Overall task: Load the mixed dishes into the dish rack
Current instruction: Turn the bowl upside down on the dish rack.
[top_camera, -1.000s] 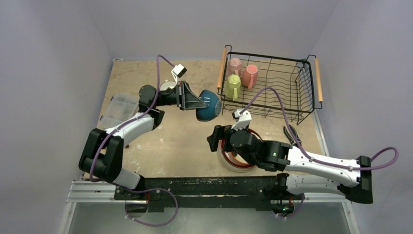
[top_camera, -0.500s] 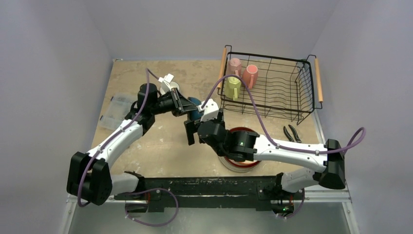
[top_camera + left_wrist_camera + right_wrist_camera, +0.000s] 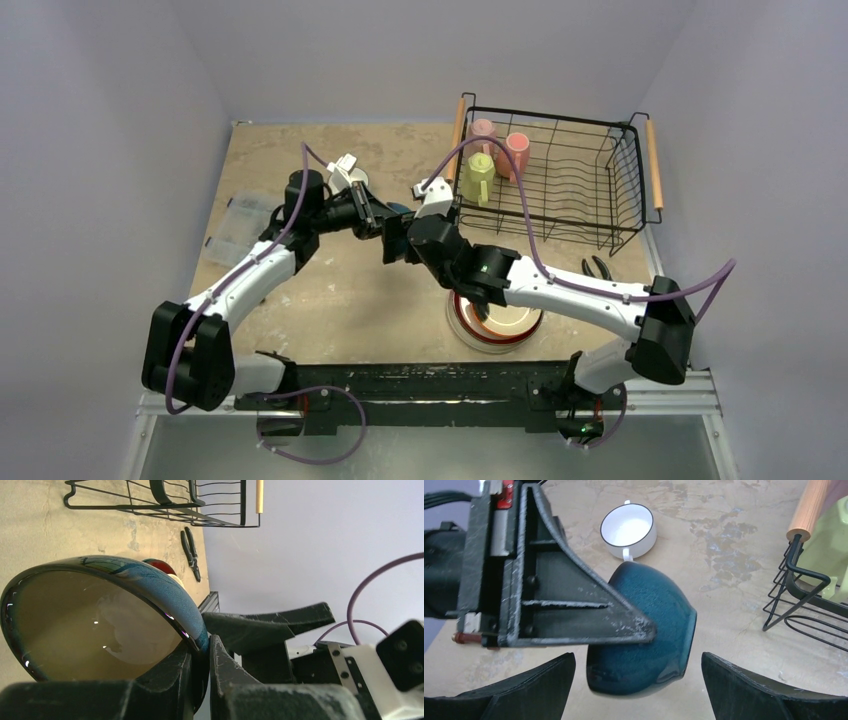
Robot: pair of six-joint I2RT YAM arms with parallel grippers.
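Since the left pincer (image 3: 202, 647) is clenched on the rim of the teal bowl (image 3: 644, 620), holding it tilted clear of the surface (image 3: 724, 525), I judge a handover is intended: the right pincer (image 3: 638, 680) stands released, its jaws either side of the bowl without touching, and the dish rack (image 3: 550, 116) lies off to that pincer's right.

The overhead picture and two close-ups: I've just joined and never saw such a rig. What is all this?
Two robot arms are bolted to a table. The overhead view looks down from behind them; the other two come from cameras on each wrist. The left gripper is shut on the rim of a teal bowl. The right gripper stands open around the bowl, not gripping. Three mugs sit in the dish rack; a white mug, stacked plates, pliers and a clear box lie on the table.
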